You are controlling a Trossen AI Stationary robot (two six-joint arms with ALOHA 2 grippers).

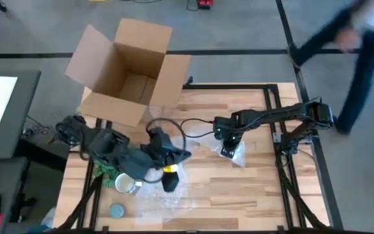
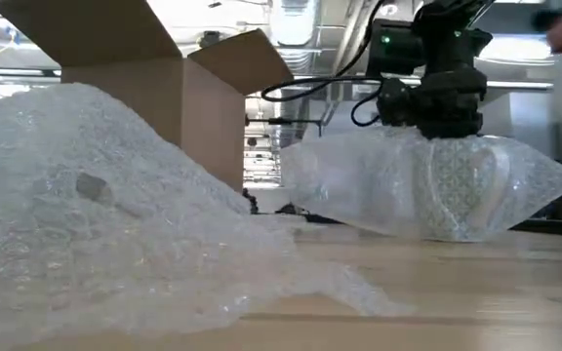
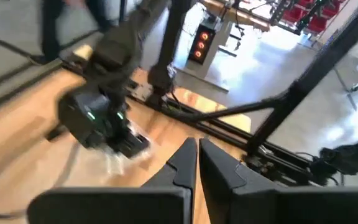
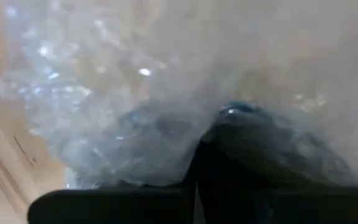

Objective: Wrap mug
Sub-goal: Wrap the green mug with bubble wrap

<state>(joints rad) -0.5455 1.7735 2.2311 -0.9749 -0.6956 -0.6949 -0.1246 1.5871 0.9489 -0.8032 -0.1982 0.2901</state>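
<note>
The mug (image 1: 126, 184), small and cream-white, stands on the table at the near left beside my left arm, and no gripper is on it. My left gripper (image 1: 172, 184) (image 3: 197, 149) is just right of it, shut, with nothing between its fingers. At the table's middle right my right gripper (image 1: 228, 147) (image 2: 444, 132) is shut on a bubble-wrap bundle (image 2: 427, 190) with a pale patterned thing inside. A loose bubble-wrap sheet (image 1: 174, 195) (image 2: 96, 214) lies on the near half of the table. My right gripper holds the bubble-wrap bundle by its top (image 2: 437, 146), pinched between the two fingers, which come from above and point down. The wrap bulges out to both sides below the fingers. The bundle's underside (image 2: 437, 234) is at table height; whether it rests there does not show.
An open cardboard box (image 1: 125, 71) stands at the far left corner. A green patterned bundle (image 1: 102, 172) and a flat grey-blue disc (image 1: 117, 210) lie near the mug. A person (image 1: 362, 39) moves past the far right corner. Bare wood shows at the near right.
</note>
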